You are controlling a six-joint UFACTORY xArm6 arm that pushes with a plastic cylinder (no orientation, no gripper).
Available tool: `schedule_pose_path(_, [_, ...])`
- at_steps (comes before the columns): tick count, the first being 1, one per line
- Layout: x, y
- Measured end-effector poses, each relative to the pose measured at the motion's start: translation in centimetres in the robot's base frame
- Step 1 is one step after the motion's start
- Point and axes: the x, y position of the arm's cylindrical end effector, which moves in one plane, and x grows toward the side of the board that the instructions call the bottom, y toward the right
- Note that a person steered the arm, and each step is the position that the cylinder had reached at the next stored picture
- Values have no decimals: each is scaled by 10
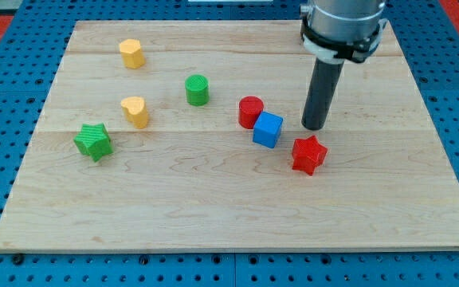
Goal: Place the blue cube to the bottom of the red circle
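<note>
The blue cube [267, 129] sits near the board's middle, touching the lower right side of the red circle [250, 112]. My tip [315, 127] rests on the board to the right of the blue cube, with a gap between them, and just above the red star [308, 155]. The rod rises from the tip toward the view's top.
A green cylinder [197, 89] stands left of the red circle. Two yellow blocks [131, 53] [135, 112] and a green star [93, 141] lie on the left half. The wooden board [213, 215] is ringed by a blue pegboard.
</note>
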Motion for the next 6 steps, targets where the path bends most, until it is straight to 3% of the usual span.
schedule_pose_path(1, [0, -36])
schedule_pose_path(2, [27, -43])
schedule_pose_path(4, [26, -53])
schedule_pose_path(6, [6, -13])
